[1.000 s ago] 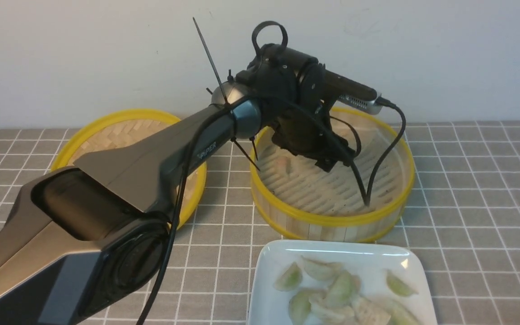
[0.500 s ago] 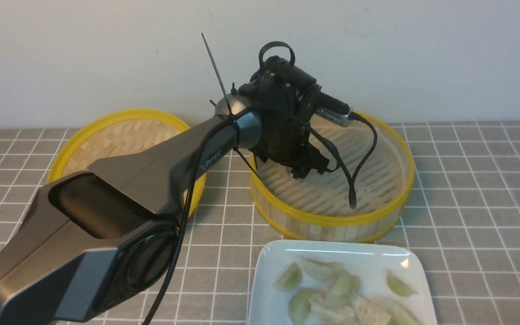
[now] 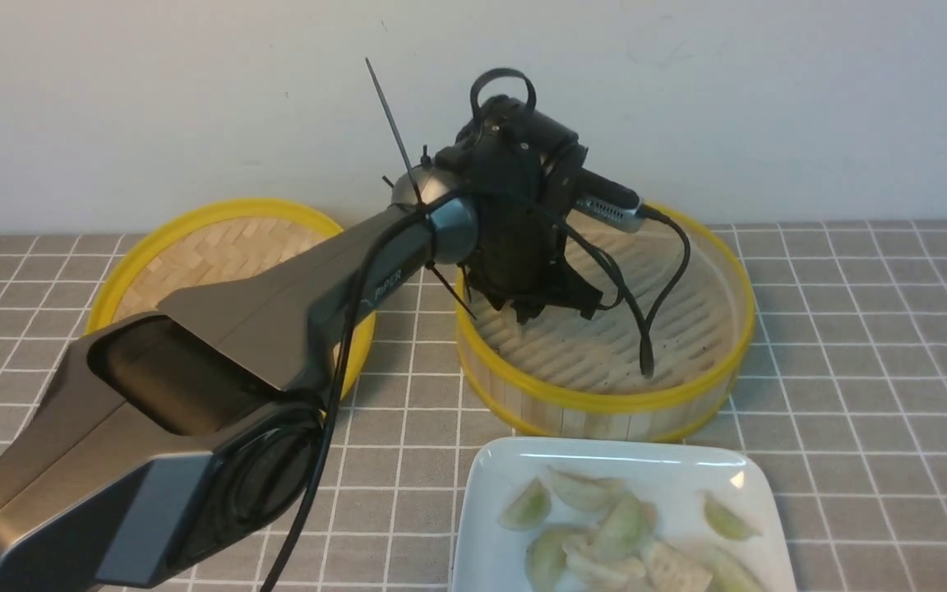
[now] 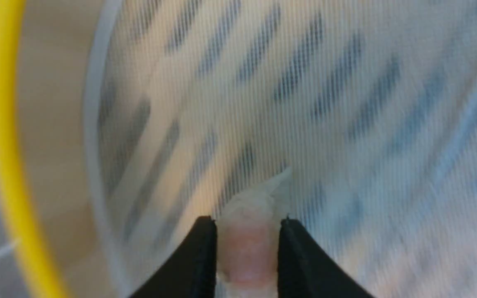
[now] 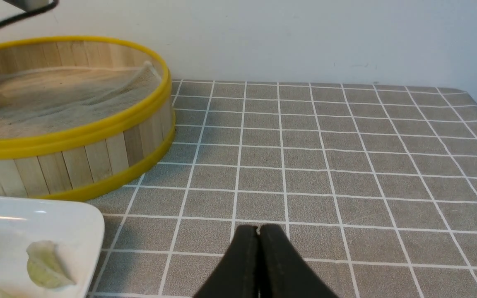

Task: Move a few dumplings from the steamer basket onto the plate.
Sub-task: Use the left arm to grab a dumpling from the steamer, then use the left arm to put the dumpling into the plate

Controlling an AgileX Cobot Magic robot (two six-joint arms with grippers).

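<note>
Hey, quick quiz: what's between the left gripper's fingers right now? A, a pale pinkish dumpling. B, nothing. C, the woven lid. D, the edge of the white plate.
A: in the left wrist view the left gripper has its jaws pressed against both sides of a pale pinkish dumpling, over the liner of the steamer basket.

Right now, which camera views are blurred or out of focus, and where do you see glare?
Left wrist view: soft all over; the pale pink dumpling held in the left gripper and the liner of the round bamboo steamer basket are blurred. Front view: sharp, with a bright glare streak on the glossy white square plate. Right wrist view: sharp, evenly lit.
</note>
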